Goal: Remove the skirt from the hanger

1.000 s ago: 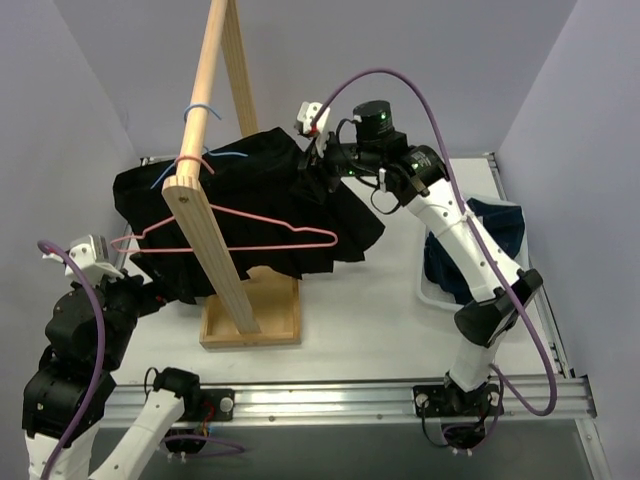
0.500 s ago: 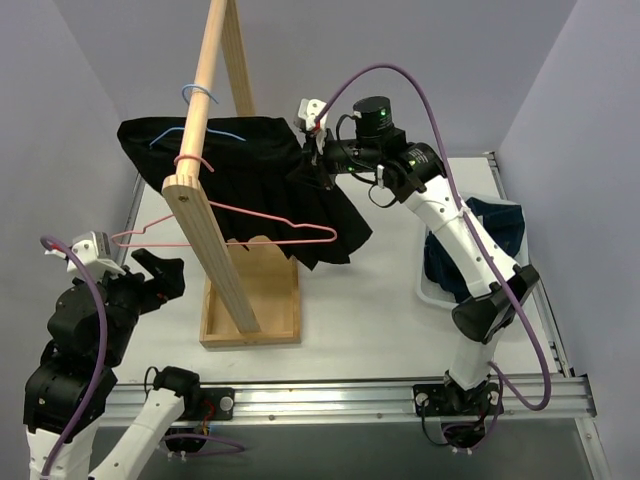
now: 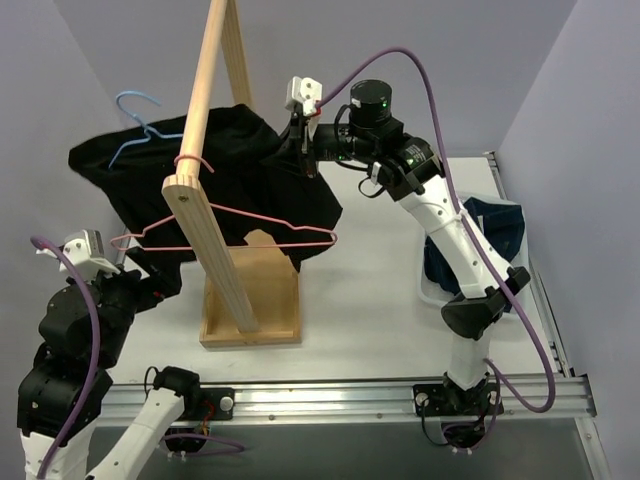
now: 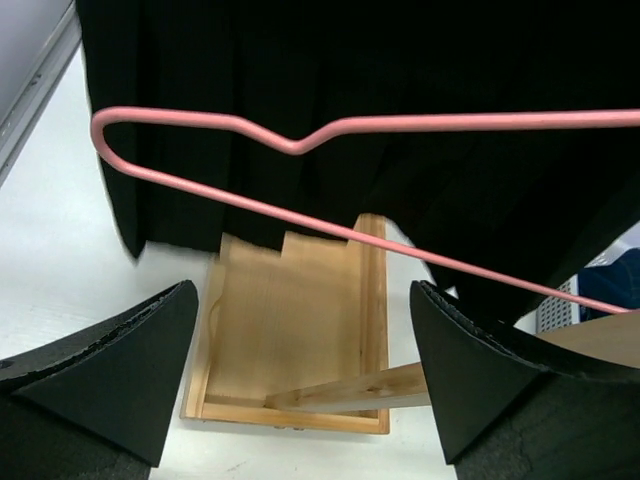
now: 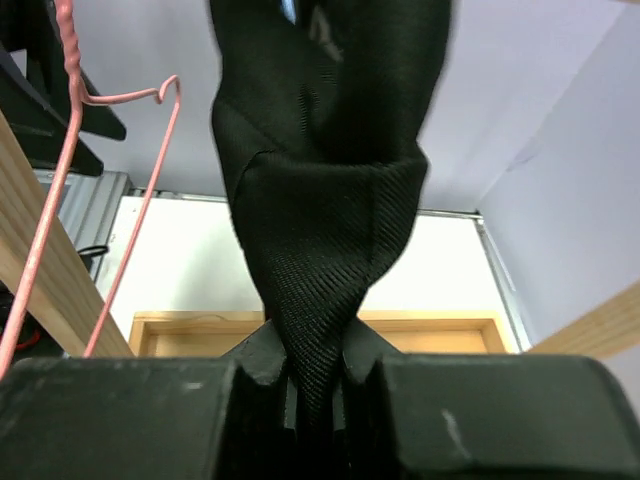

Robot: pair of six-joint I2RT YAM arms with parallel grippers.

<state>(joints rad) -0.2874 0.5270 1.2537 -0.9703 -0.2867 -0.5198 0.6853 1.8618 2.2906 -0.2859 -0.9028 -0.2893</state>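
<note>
The white table (image 3: 370,300) carries a shallow wooden tray base (image 3: 275,312) left of its middle, toward the near edge. A white mesh basket (image 3: 432,287) holding dark blue cloth (image 3: 492,232) sits by the right edge.

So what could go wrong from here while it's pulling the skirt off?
The blue hanger looks caught in the skirt and may ride along with it. The skirt hangs next to the pink hanger, which could snag and get dragged off the wooden rod. The right claw pinches only a bunched fold, so it might slip.
</note>
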